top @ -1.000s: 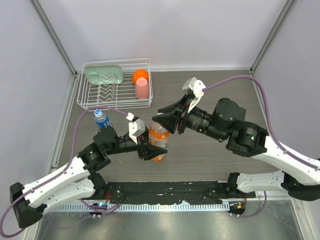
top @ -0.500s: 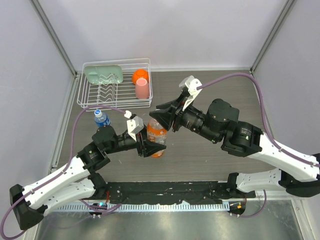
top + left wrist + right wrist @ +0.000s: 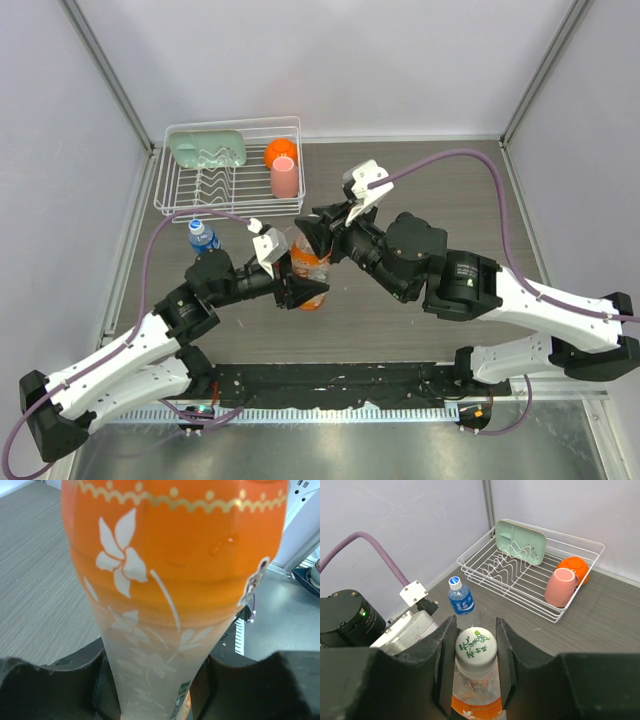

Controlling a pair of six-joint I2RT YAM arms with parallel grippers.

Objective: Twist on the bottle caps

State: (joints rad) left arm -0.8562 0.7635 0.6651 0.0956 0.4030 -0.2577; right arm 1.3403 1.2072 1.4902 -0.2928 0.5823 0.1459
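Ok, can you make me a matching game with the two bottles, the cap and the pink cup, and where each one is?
Things:
1. orange bottle
2. blue-label bottle
3. white cap
4. pink cup

Places:
A. in the wire rack
B. between the fingers of the right gripper
C. held by the left gripper
D. standing alone on the table

Pairs: 1-C, 2-D, 3-B, 4-A

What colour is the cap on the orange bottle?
The cap is white with green print on top; the right wrist view shows it best.
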